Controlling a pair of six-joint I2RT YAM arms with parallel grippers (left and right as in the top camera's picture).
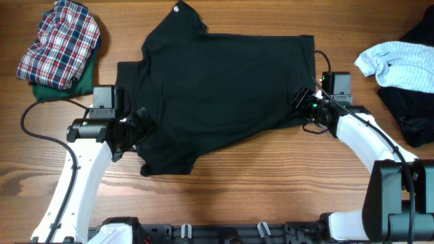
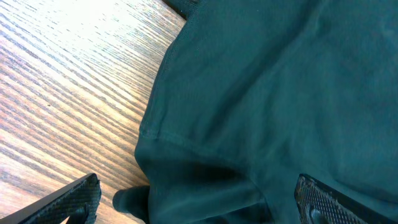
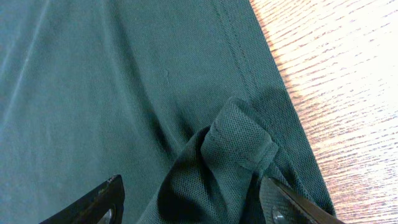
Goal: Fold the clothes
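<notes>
A dark green polo shirt (image 1: 217,88) lies spread across the middle of the table. My left gripper (image 1: 139,125) is at its lower left edge, open, its fingers (image 2: 199,202) either side of a raised fold of the shirt's edge (image 2: 205,180). My right gripper (image 1: 306,107) is at the shirt's right edge, open, its fingers (image 3: 199,202) either side of a bunched fold of mesh fabric (image 3: 236,143). Neither is closed on the cloth.
A plaid shirt (image 1: 61,41) lies on a green garment (image 1: 61,88) at the far left. A light blue striped shirt (image 1: 400,64) and dark clothes (image 1: 413,115) lie at the right. Bare wood shows along the front.
</notes>
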